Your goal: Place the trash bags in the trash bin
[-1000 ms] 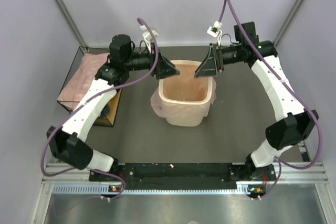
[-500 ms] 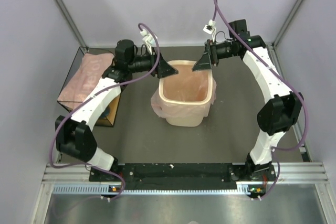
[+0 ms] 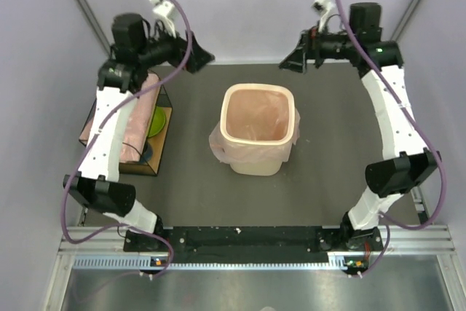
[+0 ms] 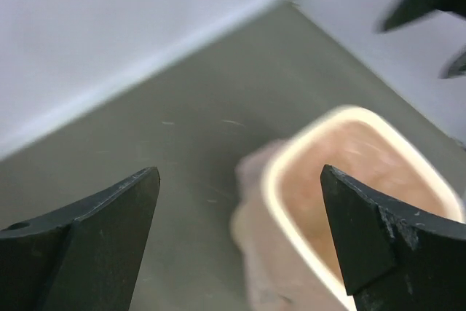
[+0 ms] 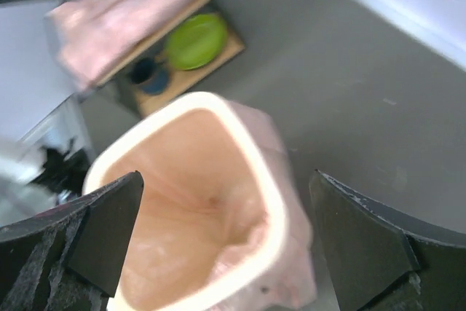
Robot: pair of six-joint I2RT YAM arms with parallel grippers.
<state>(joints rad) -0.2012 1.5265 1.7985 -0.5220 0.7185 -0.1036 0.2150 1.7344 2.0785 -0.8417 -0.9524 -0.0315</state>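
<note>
- Left gripper (image 3: 198, 58) hangs with jaws apart and empty, up and to the left of the trash bin (image 3: 256, 89). Your right gripper (image 3: 295, 58) mirrors it, also spread and empty.
- One pink bag (image 3: 258, 121) already lines the bin, with its film draped over the rim.
- A pink cloth lies folded on the wire-framed box (image 3: 162, 130), well apart from the bin.

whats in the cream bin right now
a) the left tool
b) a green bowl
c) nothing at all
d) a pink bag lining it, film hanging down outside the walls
D: pink film of the trash bag covers the inside of the trash bin and hangs down outside its walls, while the left tool and right tool are open and off to the sides.
</note>
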